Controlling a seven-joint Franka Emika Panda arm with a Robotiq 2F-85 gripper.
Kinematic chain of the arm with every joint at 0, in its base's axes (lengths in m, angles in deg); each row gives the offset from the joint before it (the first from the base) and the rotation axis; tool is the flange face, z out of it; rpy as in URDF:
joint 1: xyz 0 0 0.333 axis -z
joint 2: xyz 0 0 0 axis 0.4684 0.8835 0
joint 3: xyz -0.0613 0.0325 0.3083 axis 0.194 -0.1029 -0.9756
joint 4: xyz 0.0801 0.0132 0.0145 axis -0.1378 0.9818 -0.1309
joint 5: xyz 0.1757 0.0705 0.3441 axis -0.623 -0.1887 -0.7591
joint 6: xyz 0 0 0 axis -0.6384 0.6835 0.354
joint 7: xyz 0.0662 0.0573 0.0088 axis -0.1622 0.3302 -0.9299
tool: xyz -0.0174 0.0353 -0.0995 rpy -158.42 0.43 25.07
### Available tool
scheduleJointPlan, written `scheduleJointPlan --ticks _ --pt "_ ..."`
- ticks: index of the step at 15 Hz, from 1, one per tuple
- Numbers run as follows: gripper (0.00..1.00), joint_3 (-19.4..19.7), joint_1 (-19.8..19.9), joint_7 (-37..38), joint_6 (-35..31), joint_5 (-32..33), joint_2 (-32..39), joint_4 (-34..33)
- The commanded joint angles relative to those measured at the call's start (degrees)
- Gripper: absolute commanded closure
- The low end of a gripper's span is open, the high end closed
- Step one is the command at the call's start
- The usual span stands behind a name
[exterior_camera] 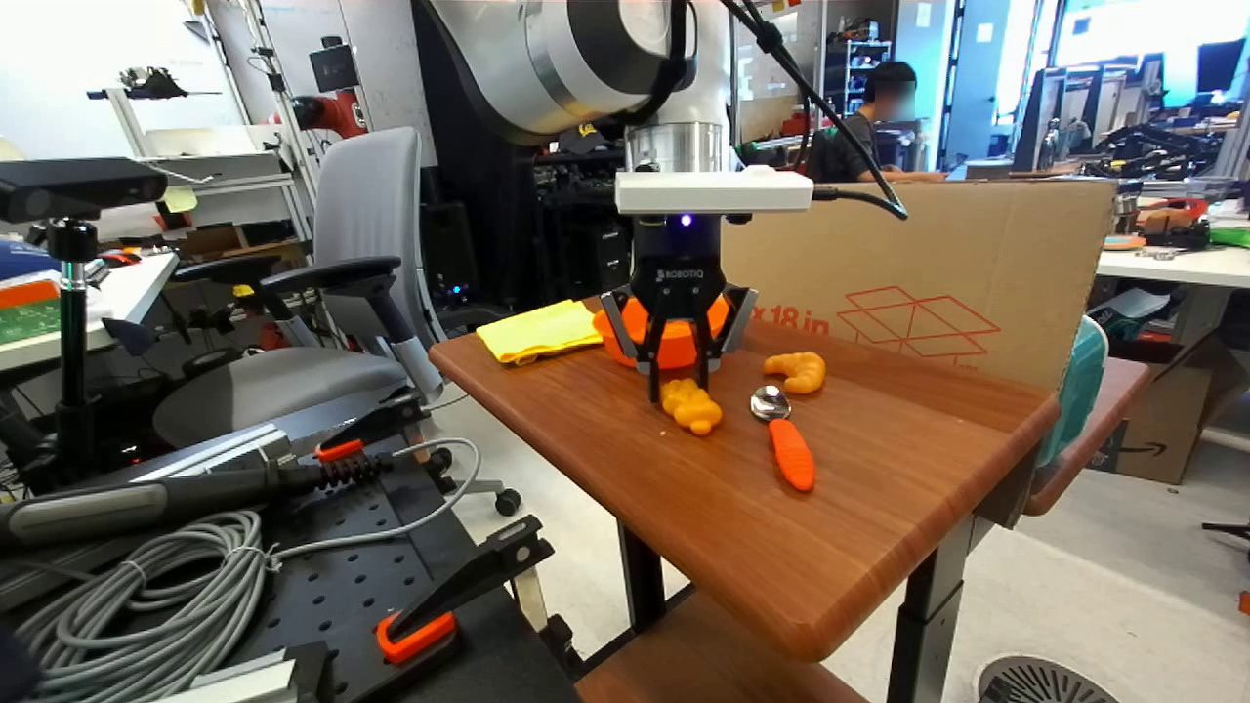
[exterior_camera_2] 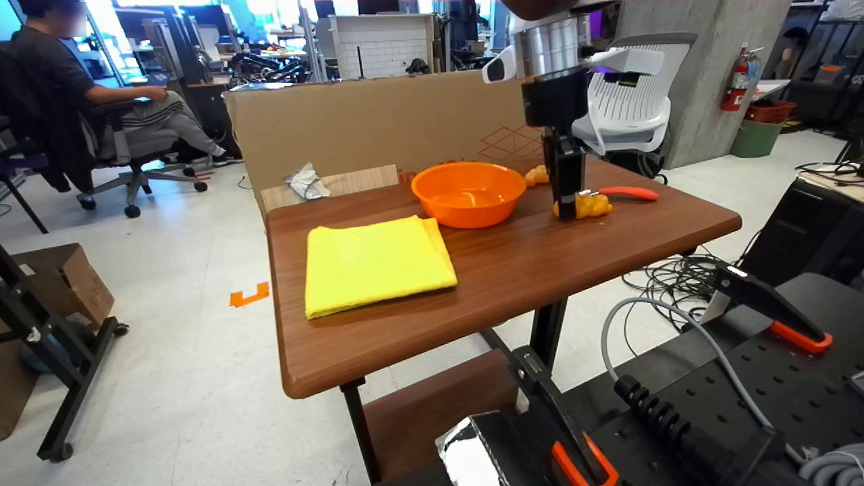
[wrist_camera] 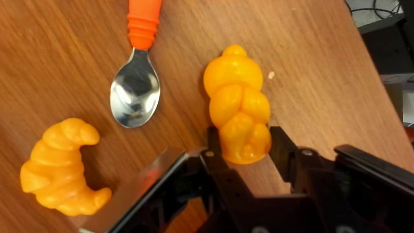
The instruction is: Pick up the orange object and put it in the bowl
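The orange object [wrist_camera: 238, 81] is a knotted yellow-orange lump lying on the wooden table. It shows in both exterior views [exterior_camera: 691, 405] [exterior_camera_2: 595, 205]. My gripper [wrist_camera: 245, 139] has its two fingers at opposite sides of the lump's near end. They appear to touch it on both sides, partly closed to its width. In the exterior views the fingertips [exterior_camera: 679, 389] [exterior_camera_2: 568, 213] are down near table height. The bowl [exterior_camera_2: 467, 210] is bright orange, round and shallow. In an exterior view it stands behind the gripper [exterior_camera: 680, 346]. The bowl is mostly out of the wrist view.
A curved croissant-like yellow-orange piece [wrist_camera: 55, 168] [exterior_camera: 799, 373] lies beside a spoon with an orange handle [wrist_camera: 135, 89] [exterior_camera: 791, 454]. A folded yellow cloth [exterior_camera_2: 378, 266] lies next to the bowl. A cardboard sheet [exterior_camera: 918, 254] stands along the table's far edge.
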Motion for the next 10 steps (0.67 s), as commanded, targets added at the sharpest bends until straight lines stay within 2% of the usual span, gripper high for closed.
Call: scheduleJointPlan --ticks 1,10 --pt "0.83 0.3 -0.5 0.4 0.8 -0.6 0.7 -1.2" --pt "0.83 0.0 0.5 1.0 -2.1 -1.2 -4.6 3.8"
